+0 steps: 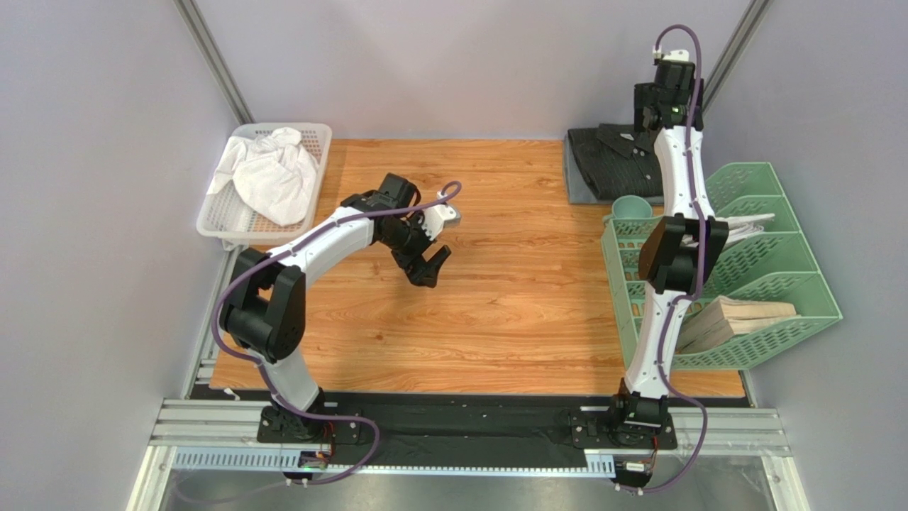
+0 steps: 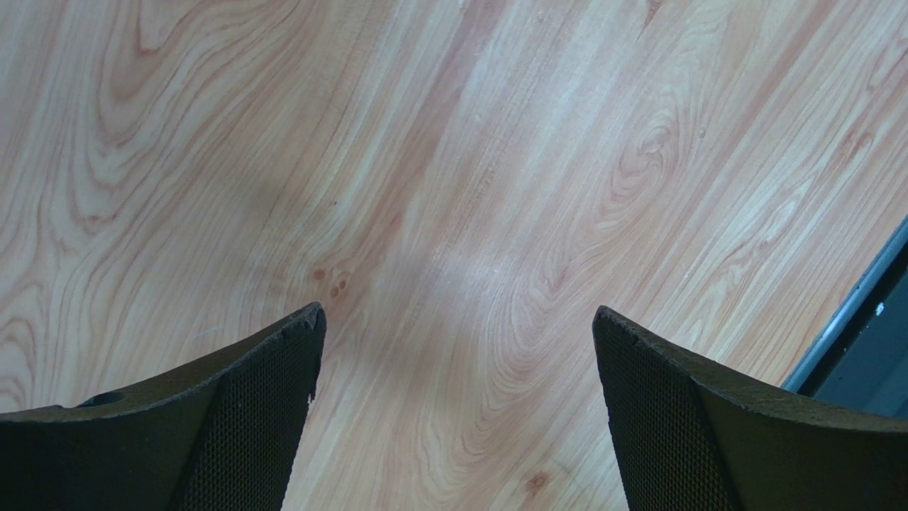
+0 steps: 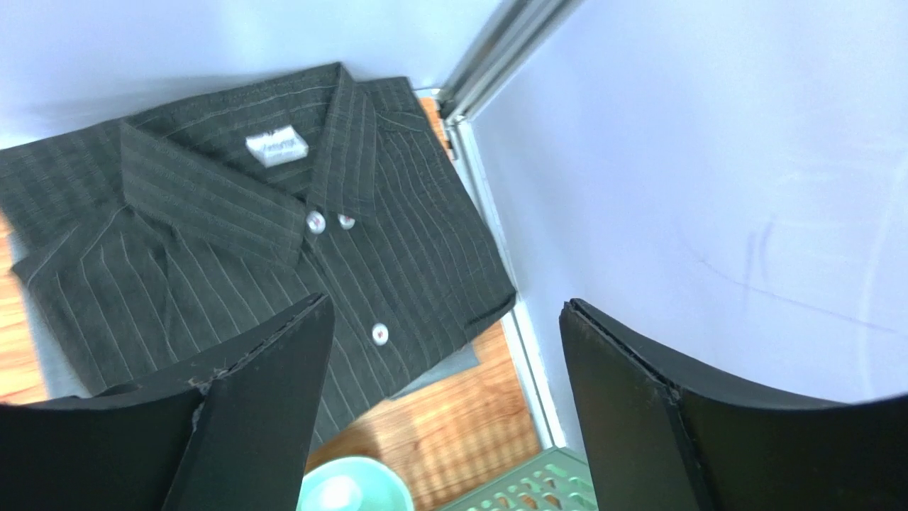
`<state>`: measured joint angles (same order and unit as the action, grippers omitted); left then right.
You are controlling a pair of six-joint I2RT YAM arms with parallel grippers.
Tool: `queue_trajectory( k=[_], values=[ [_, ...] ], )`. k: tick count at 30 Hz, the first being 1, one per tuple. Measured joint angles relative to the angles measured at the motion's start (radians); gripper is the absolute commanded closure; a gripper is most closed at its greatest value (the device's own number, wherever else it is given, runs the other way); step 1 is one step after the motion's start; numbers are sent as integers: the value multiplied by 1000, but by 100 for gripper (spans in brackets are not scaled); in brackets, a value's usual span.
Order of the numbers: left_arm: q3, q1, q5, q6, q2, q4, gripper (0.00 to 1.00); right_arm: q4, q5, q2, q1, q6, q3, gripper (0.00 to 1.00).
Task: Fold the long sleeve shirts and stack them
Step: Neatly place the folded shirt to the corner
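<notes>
The black pinstriped long sleeve shirt (image 3: 213, 234) lies folded, collar and white label up, in the table's far right corner (image 1: 610, 160). It rests on the grey shirt, of which only an edge (image 3: 453, 367) shows beneath it. My right gripper (image 3: 442, 319) hangs above the stack's right edge near the wall, open, with nothing between its fingers. Over the bare wood at the table's middle left, my left gripper (image 1: 426, 264) also stands open and empty (image 2: 456, 319).
A white basket (image 1: 309, 136) holding crumpled white cloth (image 1: 272, 176) sits at the far left. A green plastic rack (image 1: 778, 309) with papers stands on the right edge, a teal cup (image 1: 631, 208) beside it. Grey walls close in on both sides.
</notes>
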<state>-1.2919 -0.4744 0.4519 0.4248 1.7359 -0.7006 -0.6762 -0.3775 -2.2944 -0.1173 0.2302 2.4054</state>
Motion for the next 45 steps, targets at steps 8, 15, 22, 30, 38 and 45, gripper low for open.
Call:
queue_trajectory(
  k=[8,15,22,30,38,45],
  values=[
    [-8,73,45,-45,7,-6,1,6,108,60,-13,7,-85,30],
    [-3,88,74,-88,6,5,1,-47,279,97,17,-5,-136,38],
    [36,88,71,-117,-27,13,1,-134,343,80,98,16,-268,49],
    [50,88,61,-124,-82,11,1,-69,208,-25,198,98,-320,50],
    [65,88,40,-125,-85,7,1,24,96,-92,211,190,-308,55],
    [70,88,34,-125,-85,5,1,45,60,-139,210,226,-303,56]
  ],
)
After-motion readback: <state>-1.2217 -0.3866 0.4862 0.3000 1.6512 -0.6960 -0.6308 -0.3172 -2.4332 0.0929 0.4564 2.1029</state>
